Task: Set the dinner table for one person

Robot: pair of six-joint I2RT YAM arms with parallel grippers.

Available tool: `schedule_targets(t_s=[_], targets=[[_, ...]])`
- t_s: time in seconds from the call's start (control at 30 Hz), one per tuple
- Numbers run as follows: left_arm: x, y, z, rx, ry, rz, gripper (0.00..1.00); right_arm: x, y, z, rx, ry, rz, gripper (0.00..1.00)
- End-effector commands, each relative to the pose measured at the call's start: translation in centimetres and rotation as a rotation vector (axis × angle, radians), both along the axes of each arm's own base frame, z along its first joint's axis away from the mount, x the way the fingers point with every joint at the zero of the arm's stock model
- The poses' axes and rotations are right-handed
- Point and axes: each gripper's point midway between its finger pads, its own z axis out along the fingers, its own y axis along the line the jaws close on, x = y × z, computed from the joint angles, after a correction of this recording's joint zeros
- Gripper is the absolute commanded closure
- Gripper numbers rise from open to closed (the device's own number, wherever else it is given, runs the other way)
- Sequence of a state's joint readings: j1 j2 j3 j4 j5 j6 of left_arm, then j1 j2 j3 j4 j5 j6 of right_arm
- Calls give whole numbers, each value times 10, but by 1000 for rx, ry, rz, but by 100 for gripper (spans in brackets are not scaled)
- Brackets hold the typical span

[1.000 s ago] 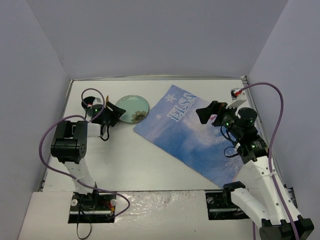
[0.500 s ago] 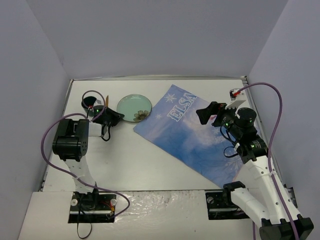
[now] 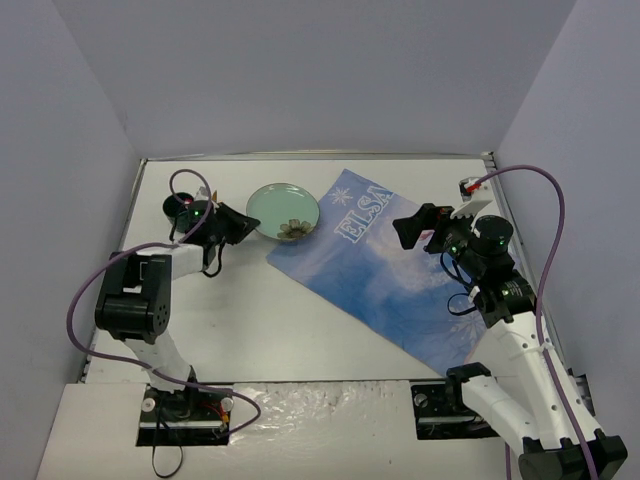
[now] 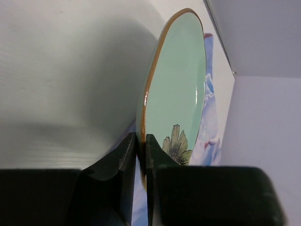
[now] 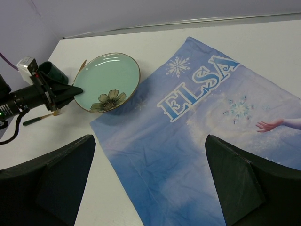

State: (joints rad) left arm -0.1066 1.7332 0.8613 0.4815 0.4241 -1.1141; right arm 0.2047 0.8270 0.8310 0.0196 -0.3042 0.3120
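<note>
A pale green plate (image 3: 285, 210) with a brown rim and a painted flower is pinched at its near rim by my left gripper (image 3: 238, 225), which is shut on it. In the left wrist view both jaws of the left gripper (image 4: 141, 141) press on the plate (image 4: 181, 84) rim, above the white dinner table (image 4: 56, 61). The plate (image 5: 106, 80) sits tilted, its far edge over the left corner of the blue Elsa placemat (image 5: 202, 141). My right gripper (image 5: 150, 139) hangs open and empty above the placemat (image 3: 400, 275).
A dark green cup (image 5: 51, 73) stands behind the left gripper near the table's left edge. A thin utensil (image 5: 35, 120) lies beside it. Grey walls close in the table (image 3: 260, 310) on three sides.
The left gripper closed on the plate's rim and carried the plate to the right, up to the placemat's corner. The right arm stayed still.
</note>
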Motion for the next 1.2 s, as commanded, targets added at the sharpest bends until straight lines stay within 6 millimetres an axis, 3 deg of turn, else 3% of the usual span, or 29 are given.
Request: schedule_targets(t_s=[0.0,0.3,0.53,0.77,1.17], targets=[[4,-72,153,-177,-393,-204,100,2,2,42,23,-140,7,0],[-28,-222,161,-265,-407,-487,100,-6,1,52,35,-162,13,0],[-44,-298,139,-306,-366,-597,100,-13,-1,58,24,-163,13,0],[-45,-321,117,-291,-339,-615,100,-17,-5,58,3,-157,3,0],[-45,-325,81,-269,-274,-622,100,-16,-6,52,3,-143,-5,0]])
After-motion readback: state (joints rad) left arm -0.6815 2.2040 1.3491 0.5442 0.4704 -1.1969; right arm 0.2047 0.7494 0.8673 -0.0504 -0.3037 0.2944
